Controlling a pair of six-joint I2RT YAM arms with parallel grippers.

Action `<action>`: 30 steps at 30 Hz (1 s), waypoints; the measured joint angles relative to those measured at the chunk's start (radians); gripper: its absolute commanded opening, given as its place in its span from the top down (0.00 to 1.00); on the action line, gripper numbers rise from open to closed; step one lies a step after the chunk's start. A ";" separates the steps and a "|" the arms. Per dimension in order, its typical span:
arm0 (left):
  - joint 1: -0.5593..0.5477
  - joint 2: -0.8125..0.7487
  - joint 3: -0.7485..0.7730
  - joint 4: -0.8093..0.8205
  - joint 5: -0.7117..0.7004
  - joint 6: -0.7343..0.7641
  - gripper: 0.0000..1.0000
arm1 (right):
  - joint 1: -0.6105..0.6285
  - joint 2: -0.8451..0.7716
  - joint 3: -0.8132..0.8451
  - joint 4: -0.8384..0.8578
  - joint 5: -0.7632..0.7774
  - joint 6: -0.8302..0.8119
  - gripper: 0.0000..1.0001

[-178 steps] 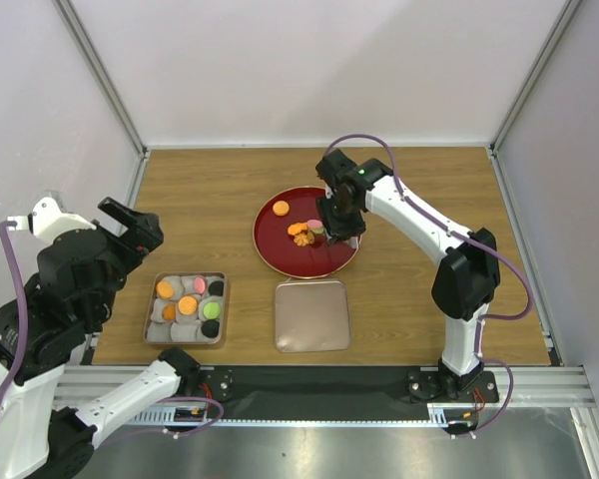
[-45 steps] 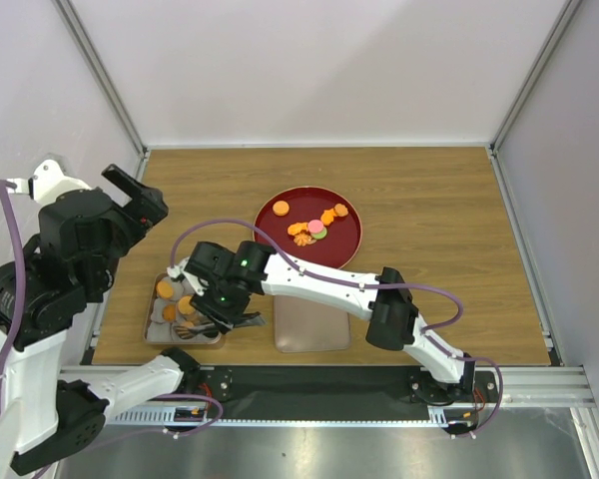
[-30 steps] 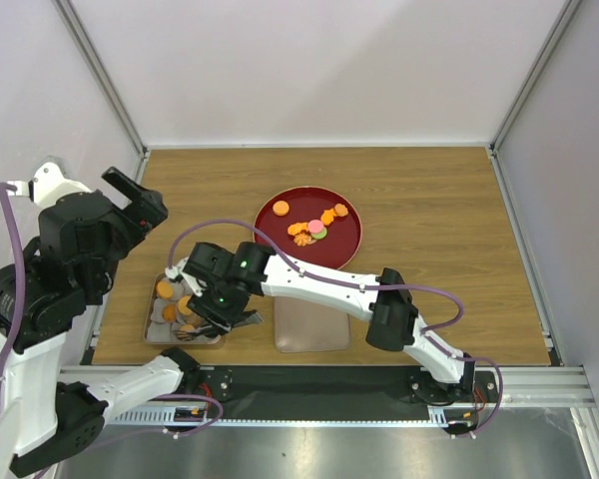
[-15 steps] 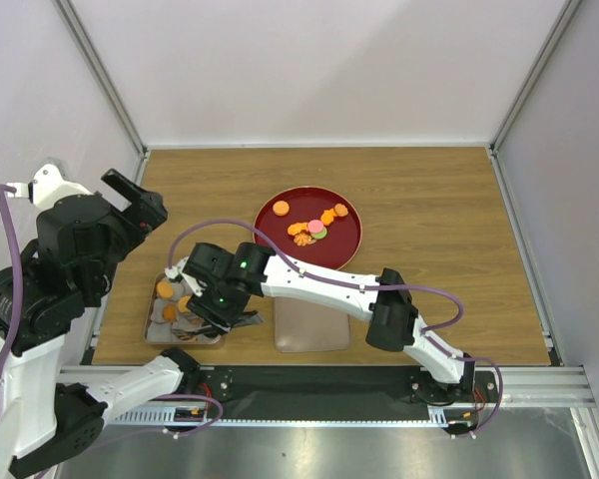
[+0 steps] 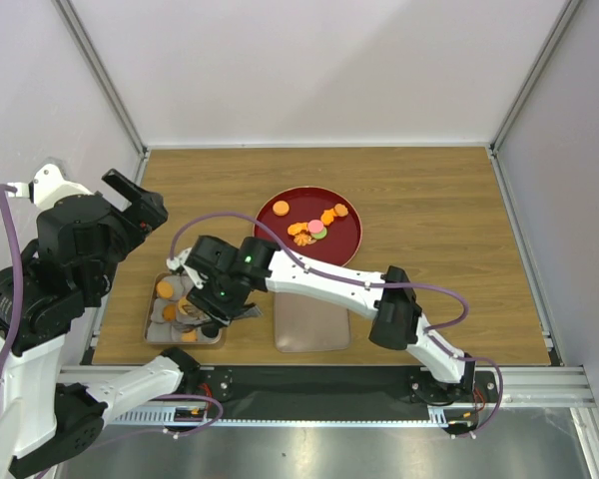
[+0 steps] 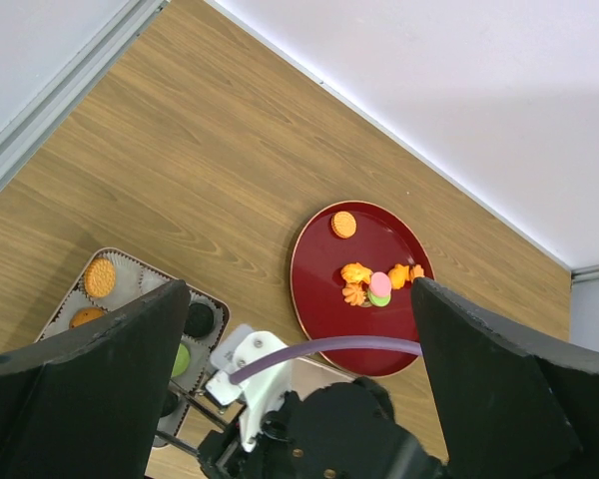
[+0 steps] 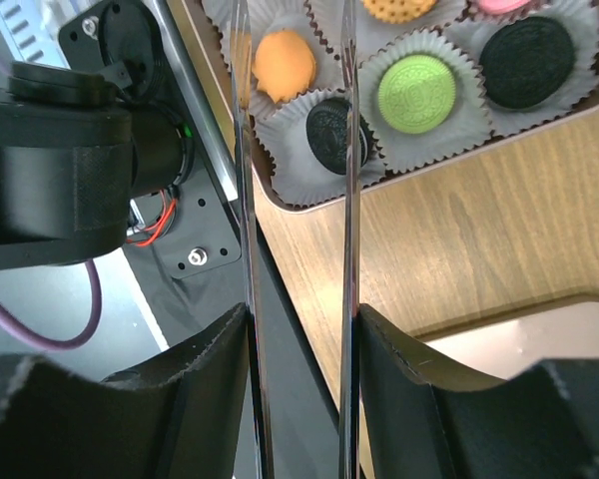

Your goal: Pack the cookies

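lining the tin (image 5: pixel 150 319): cookies (image 7: pixel 416 95) in paper cups (image 7: pixel 290 150) (more on plate (image 6: pixel 319 279)).

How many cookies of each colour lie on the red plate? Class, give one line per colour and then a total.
Orange cookies: 5
Pink cookie: 1
Green cookie: 1
Total on the red plate: 7
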 measured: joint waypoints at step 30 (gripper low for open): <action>0.004 -0.039 -0.368 0.235 0.342 0.265 0.00 | -0.739 -0.556 -0.549 0.028 0.312 0.286 0.52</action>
